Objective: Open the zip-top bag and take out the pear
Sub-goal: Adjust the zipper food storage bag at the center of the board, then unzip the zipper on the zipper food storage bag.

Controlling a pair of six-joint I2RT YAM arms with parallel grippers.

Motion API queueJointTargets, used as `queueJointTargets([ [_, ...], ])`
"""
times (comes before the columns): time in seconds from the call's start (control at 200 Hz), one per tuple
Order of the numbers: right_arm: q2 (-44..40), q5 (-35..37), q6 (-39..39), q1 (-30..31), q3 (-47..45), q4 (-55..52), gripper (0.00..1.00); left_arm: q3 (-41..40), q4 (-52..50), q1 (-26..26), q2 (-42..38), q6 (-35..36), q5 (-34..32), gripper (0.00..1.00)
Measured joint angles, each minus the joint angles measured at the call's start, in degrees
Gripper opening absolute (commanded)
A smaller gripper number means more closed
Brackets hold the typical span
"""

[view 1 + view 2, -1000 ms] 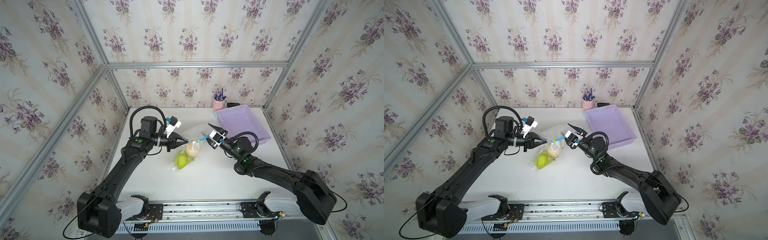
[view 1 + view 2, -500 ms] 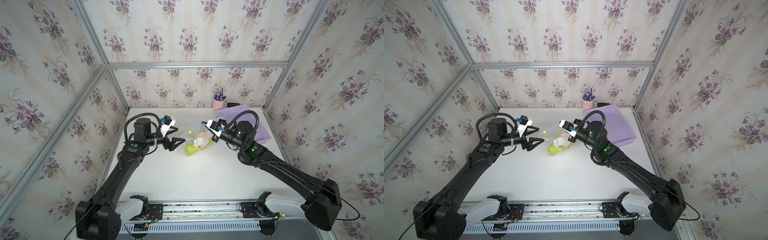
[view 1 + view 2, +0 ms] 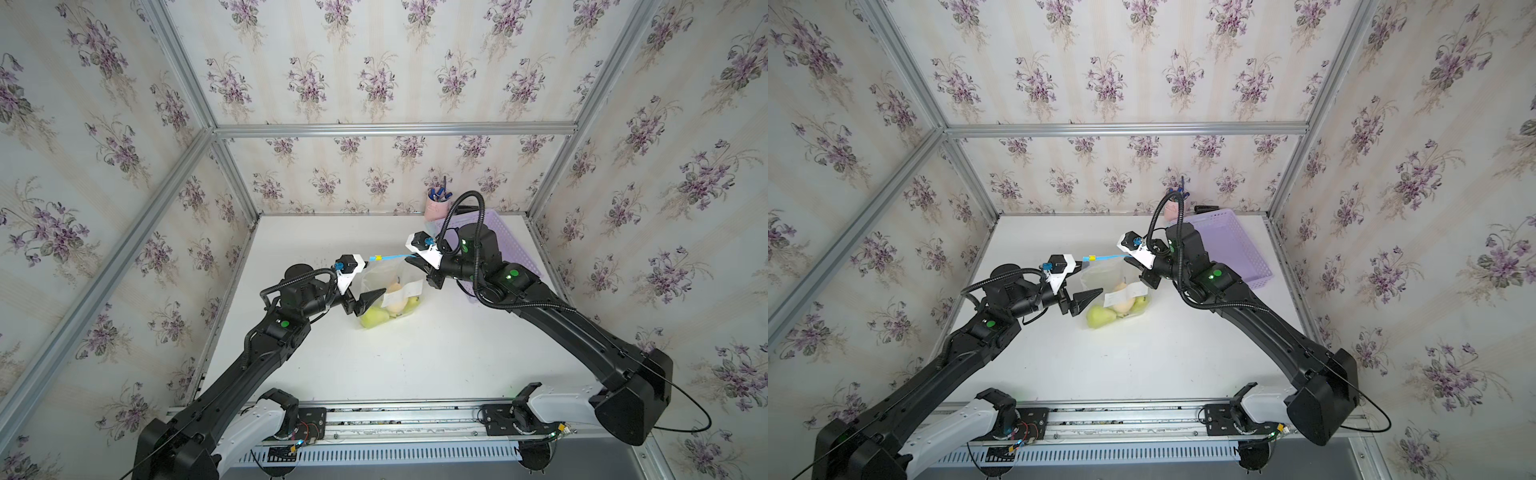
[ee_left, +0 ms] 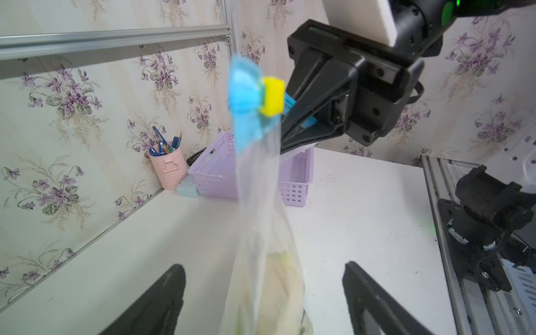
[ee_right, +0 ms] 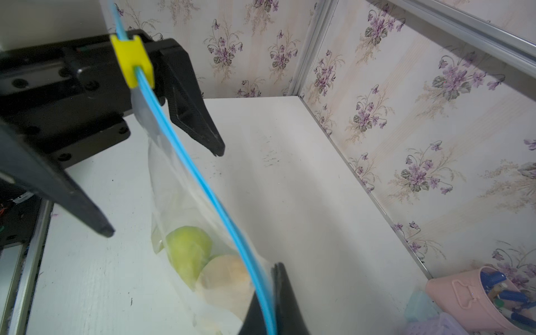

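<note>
Clear crinkly plastic zip-top bag point(image 3: 395, 276) looks shut w/ green pears point(image 3: 372, 319) inside. Its blue strip point(image 3: 392, 256) pinched by right gripper point(image 3: 409, 259); left gripper point(image 4: 262, 268) spread astride bag, gripping nothing. Unzip + pear removal tbd.

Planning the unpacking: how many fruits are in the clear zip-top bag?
3, low in the zip-top bag: a green one farthest from the lilac basket, a pale yellow one in the middle, a second green one nearest the basket. The label may hide more.

Overhead pair; wrist closeups facing zip-top bag point(image 4: 262, 229)
</note>
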Motion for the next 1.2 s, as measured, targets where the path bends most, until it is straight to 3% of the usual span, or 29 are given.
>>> queueJointTargets([
  [0.135, -0.50, -1.84, 0.22, -0.07, -0.98, -0.24, 0.00, 1.57, 6.43, -0.02, 2.49, -4.79, -0.09, 0.56],
  [0.195, -0.76, -2.36, 0.59, -0.20, -1.53, -0.24, 0.00, 1.60, 9.27, -0.07, 2.80, -6.95, 0.35, 0.29],
  [0.315, -1.60, -3.48, 1.25, -0.66, -2.36, -0.15, 0.00, 1.53, 12.04, -0.07, 3.15, -9.01, 2.43, 0.01],
  [0.4, -2.29, -4.28, 1.64, -1.09, -2.93, -0.07, 0.00, 0.87, 13.14, -0.13, 3.13, -9.35, 4.02, 0.00],
  [0.455, -2.71, -4.70, 1.81, -1.42, -3.32, -0.04, 0.28, 0.39, 13.25, -0.11, 2.89, -9.38, 5.07, 0.00],
  [0.48, -2.97, -4.90, 2.16, -1.68, -3.45, -0.02, 0.48, 0.33, 12.96, -0.11, 2.75, -9.35, 5.42, 0.00],
  [0.505, -3.21, -5.18, 2.93, -1.99, -3.56, 0.07, 0.61, 0.42, 12.68, -0.09, 2.67, -9.35, 5.77, 0.00],
  [0.56, -4.35, -7.17, 4.31, -3.45, -4.04, 1.07, 0.77, 1.79, 10.84, -0.02, 2.78, -8.50, 7.50, 0.00],
  [0.61, -6.27, -10.12, 7.10, -4.92, -5.09, 3.13, 0.84, 3.48, 9.05, -0.04, 2.93, -7.69, 8.68, 0.00],
  [0.734, -10.08, -21.24, 9.73, -5.38, -9.14, 13.33, 0.79, 6.43, 4.04, -0.33, 2.97, -4.13, 11.52, 0.00],
  [0.814, -7.78, -27.02, 10.54, -3.93, -7.56, 14.95, 0.74, 7.61, 0.46, -0.39, 2.99, -2.01, 12.66, 0.00],
  [0.994, -1.05, -27.41, 6.25, 2.12, 2.56, 9.81, 0.65, 9.68, -4.42, -0.42, 3.98, 0.66, 14.12, 0.00],
  [1.199, 3.34, -25.38, 3.93, 2.29, 7.89, 4.20, 0.55, 10.08, -6.49, -0.39, 4.59, 2.10, 15.13, 0.00],
])
